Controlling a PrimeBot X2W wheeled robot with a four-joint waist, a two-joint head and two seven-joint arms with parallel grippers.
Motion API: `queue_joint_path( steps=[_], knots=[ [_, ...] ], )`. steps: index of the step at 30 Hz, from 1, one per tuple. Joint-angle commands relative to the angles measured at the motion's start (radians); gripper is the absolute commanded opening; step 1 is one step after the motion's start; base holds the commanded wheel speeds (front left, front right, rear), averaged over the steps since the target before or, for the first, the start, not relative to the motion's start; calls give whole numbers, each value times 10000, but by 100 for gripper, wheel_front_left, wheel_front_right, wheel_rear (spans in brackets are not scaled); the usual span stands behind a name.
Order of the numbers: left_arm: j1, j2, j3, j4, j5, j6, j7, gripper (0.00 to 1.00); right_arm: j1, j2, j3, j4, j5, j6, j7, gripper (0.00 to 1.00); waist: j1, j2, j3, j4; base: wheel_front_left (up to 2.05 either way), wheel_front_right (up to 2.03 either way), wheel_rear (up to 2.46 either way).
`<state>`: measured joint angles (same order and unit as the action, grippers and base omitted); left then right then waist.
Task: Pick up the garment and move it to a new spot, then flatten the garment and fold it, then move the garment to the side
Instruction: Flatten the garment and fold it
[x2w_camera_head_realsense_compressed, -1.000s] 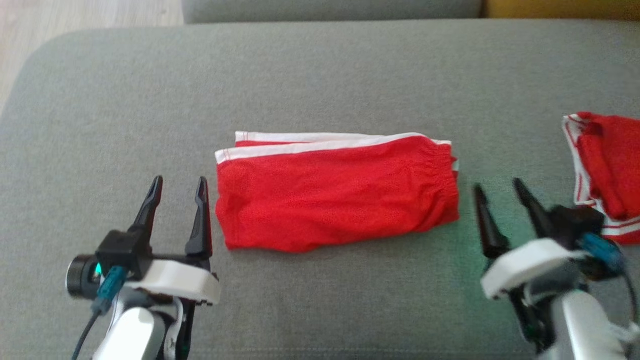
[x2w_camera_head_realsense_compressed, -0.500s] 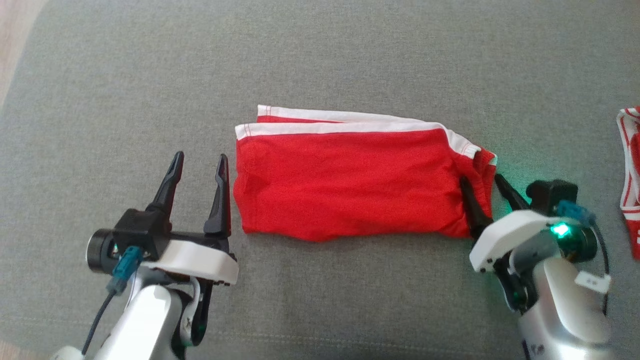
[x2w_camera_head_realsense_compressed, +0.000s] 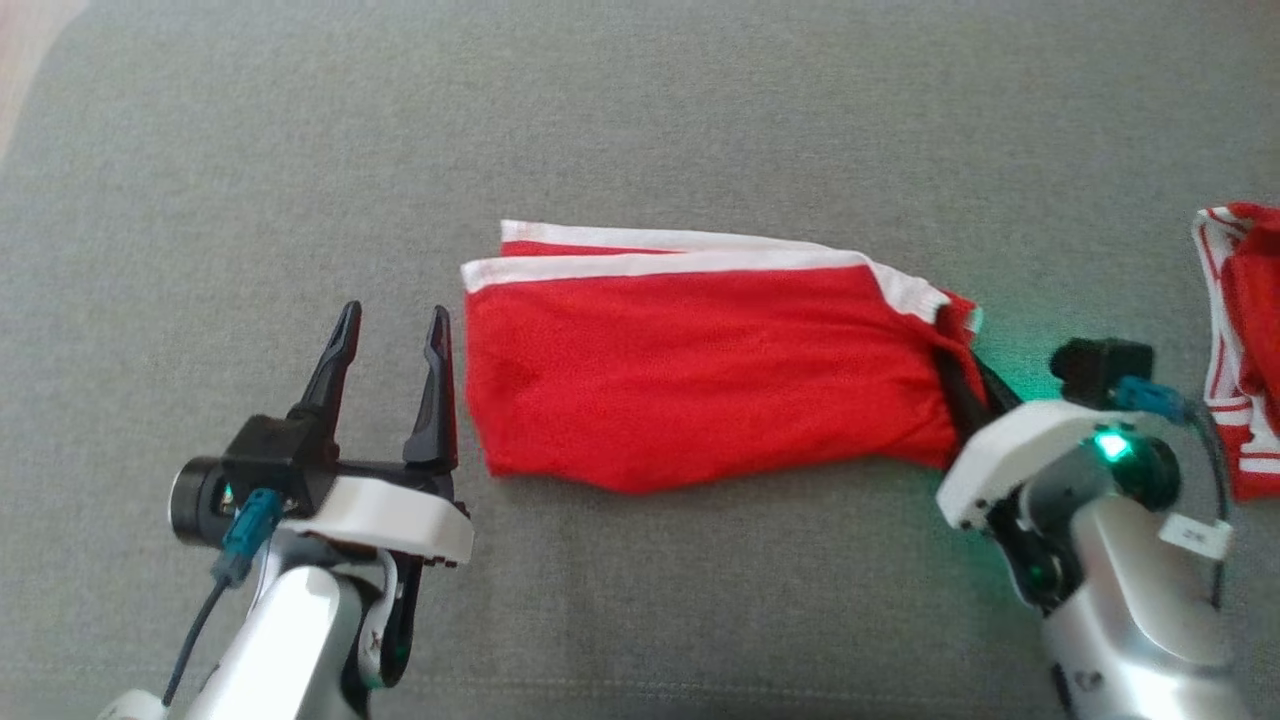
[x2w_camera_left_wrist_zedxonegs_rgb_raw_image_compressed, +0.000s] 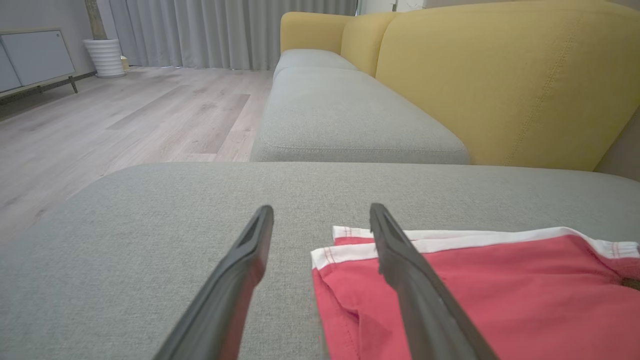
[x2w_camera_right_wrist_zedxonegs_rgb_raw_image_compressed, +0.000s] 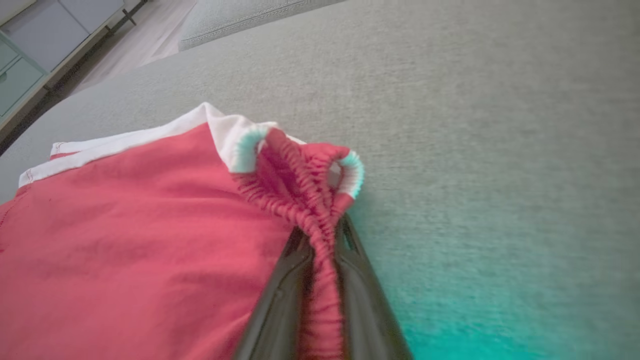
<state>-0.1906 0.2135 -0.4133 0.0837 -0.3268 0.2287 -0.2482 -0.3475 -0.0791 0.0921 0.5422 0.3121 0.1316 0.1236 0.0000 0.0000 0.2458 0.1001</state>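
Note:
The garment is a pair of red shorts with white trim, folded flat on the grey cushion. My right gripper is shut on its gathered elastic waistband at the right end; in the right wrist view the bunched waistband is pinched between the two dark fingers. My left gripper stands open just left of the garment's left edge, touching nothing. In the left wrist view its right finger crosses in front of the garment's white-trimmed corner.
A second red and white garment lies at the cushion's right edge. The left wrist view shows another grey seat cushion, a yellow backrest and wooden floor beyond the cushion's left edge.
My right gripper moved onto the garment's right end and shut on the waistband, bunching it. The head camera tilted down. My left gripper stayed open beside the left edge.

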Motion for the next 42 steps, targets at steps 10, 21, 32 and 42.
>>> queue_joint_path(
  steps=[10, 21, 32, 42],
  knots=[
    [-119, 151, 408, -263, 76, 39, -120, 100, 1057, -1307, -252, -1436, 1124, -9, 758, 0, 0, 0, -388, -328, 0, 0, 0],
    [-41, 154, 352, -165, 27, 95, -119, 100, 796, -558, -475, -3470, 4855, -9, 3886, 0, 0, 0, -713, -271, 0, 0, 0],
    [-184, -2, 131, -84, -12, 34, -115, 100, -411, 274, 1033, -3118, 6453, -9, 5103, 0, 0, 0, -665, 466, 0, 0, 0],
    [-367, -187, 21, 140, -32, -84, -126, 100, -1760, 286, 3820, -461, 7401, -9, 2566, 14, 0, 0, -511, 1033, 0, 0, 0]
  ],
)
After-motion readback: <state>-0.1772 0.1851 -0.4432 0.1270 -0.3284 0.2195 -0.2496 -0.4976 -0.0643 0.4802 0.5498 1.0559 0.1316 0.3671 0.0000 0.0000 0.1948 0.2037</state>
